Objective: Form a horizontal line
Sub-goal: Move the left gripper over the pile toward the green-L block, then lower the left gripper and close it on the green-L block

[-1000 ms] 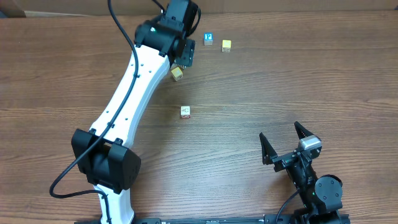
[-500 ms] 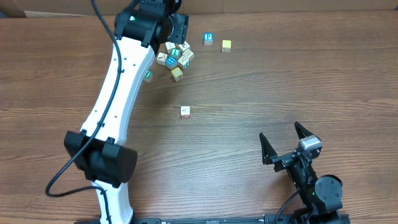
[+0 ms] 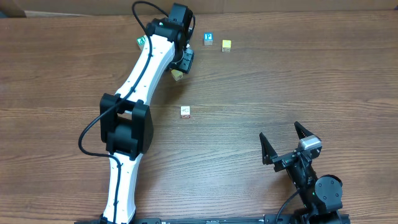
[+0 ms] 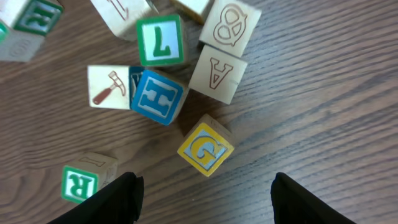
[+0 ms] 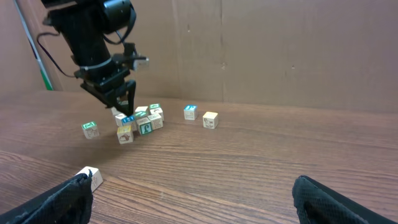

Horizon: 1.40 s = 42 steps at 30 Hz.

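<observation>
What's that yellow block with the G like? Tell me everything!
The yellow G block is a cube, seemingly painted wood: yellow top face with a yellow letter G on a pale ground, pale bare sides. It sits flat on the wooden table, turned cornerwise in the left wrist view, at the jumble's edge. Its far corner nears the blue H block and the A block; whether they touch is unclear. The left gripper hangs above it with open jaws, not holding it.
</observation>
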Available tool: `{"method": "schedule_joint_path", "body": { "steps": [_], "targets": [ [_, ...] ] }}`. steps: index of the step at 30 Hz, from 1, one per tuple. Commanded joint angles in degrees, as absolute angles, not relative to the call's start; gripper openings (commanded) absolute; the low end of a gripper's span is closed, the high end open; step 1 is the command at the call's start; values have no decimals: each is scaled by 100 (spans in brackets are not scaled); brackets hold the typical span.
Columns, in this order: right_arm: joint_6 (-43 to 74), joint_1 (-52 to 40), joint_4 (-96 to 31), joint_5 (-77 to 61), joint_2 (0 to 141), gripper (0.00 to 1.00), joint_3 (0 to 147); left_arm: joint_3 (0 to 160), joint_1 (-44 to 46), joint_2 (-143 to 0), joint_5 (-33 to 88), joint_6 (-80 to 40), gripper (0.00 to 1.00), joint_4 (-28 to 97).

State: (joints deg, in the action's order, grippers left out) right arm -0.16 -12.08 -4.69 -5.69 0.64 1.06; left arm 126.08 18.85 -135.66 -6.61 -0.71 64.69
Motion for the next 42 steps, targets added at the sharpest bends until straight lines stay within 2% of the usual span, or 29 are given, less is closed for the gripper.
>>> {"method": "schedule_joint_path", "body": {
  "steps": [1, 9, 15, 22, 27, 42],
  "targets": [
    [16, -1188, -440, -526, 16, 100, 47, 12608, 1868, -13614, -593, -217, 64, 6399],
    [16, -1188, -440, -526, 16, 100, 47, 12571, 1868, -13952, -565, -211, 64, 6425],
    [16, -1188, -440, -526, 16, 100, 47, 12569, 1868, -14167, -397, -123, 59, 6445],
    [16, -1188, -440, -523, 16, 100, 47, 12569, 1865, -14191, -401, -121, 58, 6311],
    [16, -1188, -440, -526, 16, 100, 47, 12569, 1879, -14197, -397, -123, 53, 6296],
    [16, -1188, -440, -526, 16, 100, 47, 12569, 1876, -14204, -397, 161, 58, 5970]
  ]
}}
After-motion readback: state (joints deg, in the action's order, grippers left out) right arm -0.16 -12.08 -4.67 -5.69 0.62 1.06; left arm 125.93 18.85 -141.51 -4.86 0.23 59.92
